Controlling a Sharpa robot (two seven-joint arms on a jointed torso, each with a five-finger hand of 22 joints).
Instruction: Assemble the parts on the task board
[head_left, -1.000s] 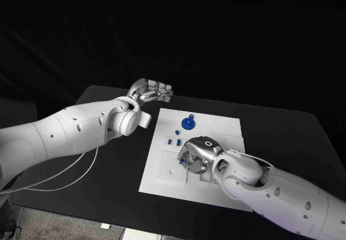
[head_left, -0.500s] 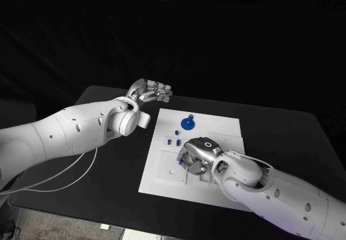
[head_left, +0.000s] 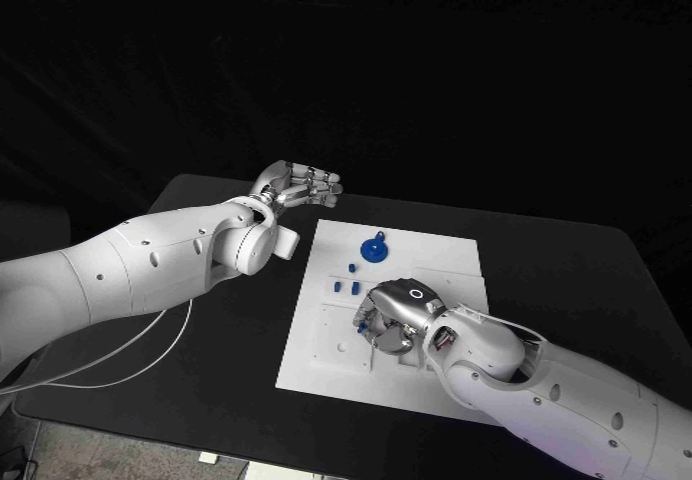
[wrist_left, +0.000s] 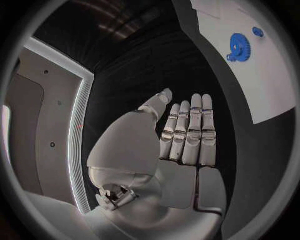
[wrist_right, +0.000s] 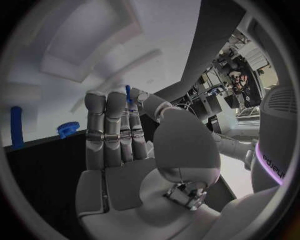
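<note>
Since a second ago our right hand (head_left: 392, 318) has held still over task board (head_left: 447, 250), small blue peg (wrist_right: 128, 93) pinched at fingertips, long axis pointing at board. Left hand (head_left: 299, 183) idle, empty, farther off.

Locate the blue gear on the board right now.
In the head view the blue gear lies on the white board's far end, beyond the right hand.

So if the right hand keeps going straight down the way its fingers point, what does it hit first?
Probably the task board itself. The right hand hangs fingers-down over the board's middle, pinching a small blue part; that part would likely touch first, though the gap is unclear.
</note>
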